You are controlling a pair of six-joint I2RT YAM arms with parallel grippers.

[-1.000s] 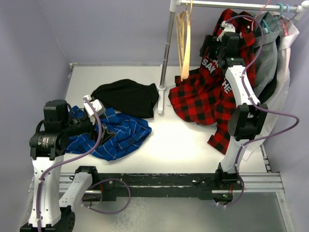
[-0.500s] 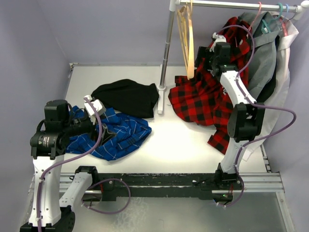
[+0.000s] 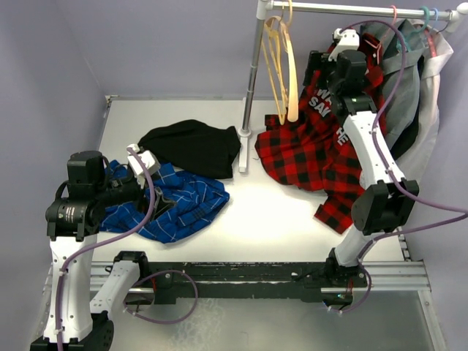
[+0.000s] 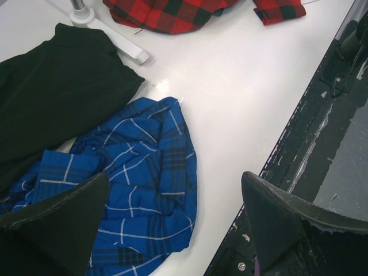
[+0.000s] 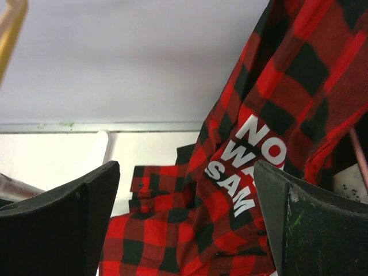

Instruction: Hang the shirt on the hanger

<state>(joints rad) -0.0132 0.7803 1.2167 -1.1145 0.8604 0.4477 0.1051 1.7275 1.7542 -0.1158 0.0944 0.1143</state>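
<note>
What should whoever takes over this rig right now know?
Left gripper: fingers open, empty, above the blue shirt on the table.
Right gripper: fingers open, empty, up near the rail, facing the shirt.
Shirt: upper part hangs by the rail, the rest trails onto the table.
Hanger: hook on the rail, frame mostly hidden by cloth.
Done: shirt is up at the hanger.
Left: whether both shoulders are seated cannot be told; check and adjust if needed.

Even, soft overhead light, faint shadows; a small glare spot on the counter (image 4: 163,85); both wrists' near fingers (image 5: 63,230) blurred.
</note>
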